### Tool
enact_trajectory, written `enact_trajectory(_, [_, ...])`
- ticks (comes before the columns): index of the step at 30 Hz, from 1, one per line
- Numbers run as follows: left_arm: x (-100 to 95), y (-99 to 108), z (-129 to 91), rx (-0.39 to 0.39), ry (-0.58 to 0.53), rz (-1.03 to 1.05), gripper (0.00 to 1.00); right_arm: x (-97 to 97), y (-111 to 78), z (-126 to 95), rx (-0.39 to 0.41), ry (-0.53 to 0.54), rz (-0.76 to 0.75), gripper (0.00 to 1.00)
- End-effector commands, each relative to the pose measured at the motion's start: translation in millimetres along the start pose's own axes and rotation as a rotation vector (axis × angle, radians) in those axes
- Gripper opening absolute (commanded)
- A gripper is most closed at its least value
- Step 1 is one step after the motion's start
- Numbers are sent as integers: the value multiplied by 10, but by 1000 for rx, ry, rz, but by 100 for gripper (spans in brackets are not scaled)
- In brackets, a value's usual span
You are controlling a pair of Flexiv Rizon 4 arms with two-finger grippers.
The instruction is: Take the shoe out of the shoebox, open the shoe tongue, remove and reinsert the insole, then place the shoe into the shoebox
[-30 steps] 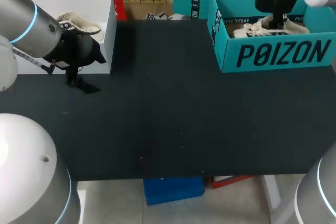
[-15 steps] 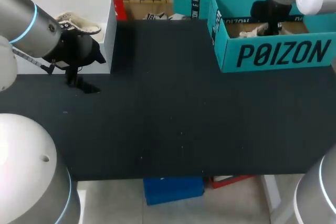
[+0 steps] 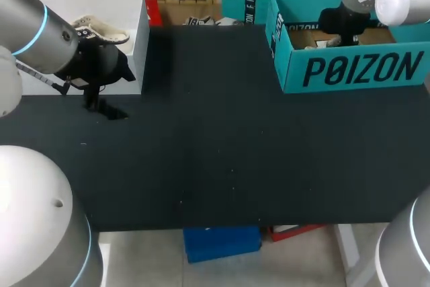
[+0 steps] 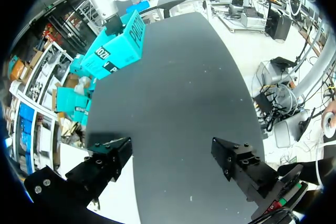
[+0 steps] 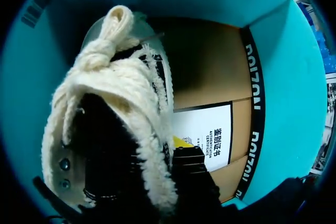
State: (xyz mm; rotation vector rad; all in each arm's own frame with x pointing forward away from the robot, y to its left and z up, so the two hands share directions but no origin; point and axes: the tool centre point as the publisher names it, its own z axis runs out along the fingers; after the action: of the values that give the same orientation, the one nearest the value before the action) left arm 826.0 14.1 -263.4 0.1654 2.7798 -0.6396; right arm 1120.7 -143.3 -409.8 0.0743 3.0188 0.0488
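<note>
On the black table [image 3: 215,139], the teal shoebox [image 3: 289,65] sits at your 1 o'clock corner. The fleece-collared shoe [image 5: 131,93] is inside it, being lowered back into place. Your right gripper [image 3: 343,31] is down in the box against the shoe's collar, closed on it. Your left gripper [image 4: 170,153] hangs spread and empty at 10 o'clock.

As I judge it, a thin bite on soft fleece could slip on the way down. The shoe could also catch the box wall and drag the box along.

Bold lettering [image 3: 363,68] runs along the front wall, and a printed white card [image 5: 205,129] lies on the box floor; neither is read out here.

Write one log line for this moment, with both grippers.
left gripper open, empty | right gripper shut on shoe | shoe inside shoebox
</note>
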Motion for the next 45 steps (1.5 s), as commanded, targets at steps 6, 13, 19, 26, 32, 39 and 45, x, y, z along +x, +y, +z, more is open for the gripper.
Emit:
enact_trajectory(6, [15,10,4,2,-6,2,100,-43,9,188,3,26,21,0])
enact_trajectory(13, [15,10,4,2,-6,2,100,-106,5,194,15,17,39,0])
enact_trajectory(19, [15,10,4,2,-6,2,100,-129,-15,112,32,20,63,100])
enact_trajectory(26, [15,10,4,2,-6,2,100,-141,-32,-83,34,15,62,100])
enact_trajectory(32, [15,10,4,2,-6,2,100,-173,-70,-329,14,-11,89,100])
enact_trajectory(39, [15,10,4,2,-6,2,100,-231,-61,-756,-23,-77,140,100])
enact_trajectory(45, [15,10,4,2,-6,2,100,-230,73,-1092,-25,-144,183,100])
